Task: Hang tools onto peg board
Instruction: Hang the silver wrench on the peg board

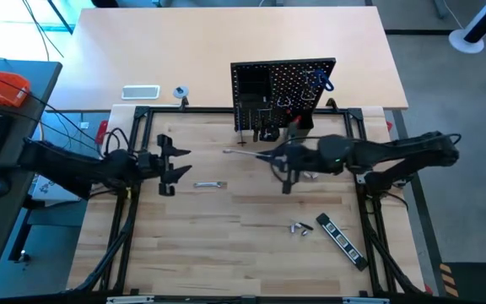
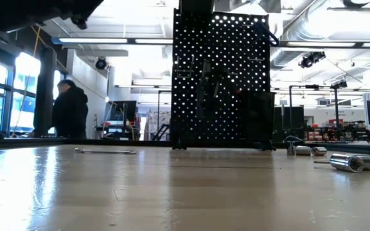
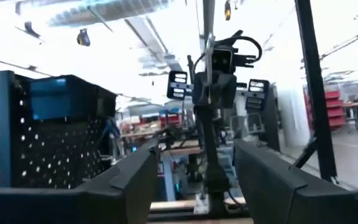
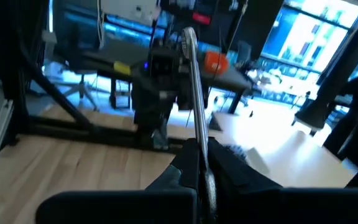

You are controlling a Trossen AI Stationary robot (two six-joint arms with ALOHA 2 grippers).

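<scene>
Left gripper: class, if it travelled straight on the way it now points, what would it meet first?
Probably the right gripper and the wrench it holds; the left gripper, open, points across the table at them. Depth is unclear.

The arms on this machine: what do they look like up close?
Two dark, nearly black jointed arms with black cables running along them. The left end effector has two flat, dark, wedge-shaped fingers. The right end effector looks the same, with a green light farther up its arm.
</scene>
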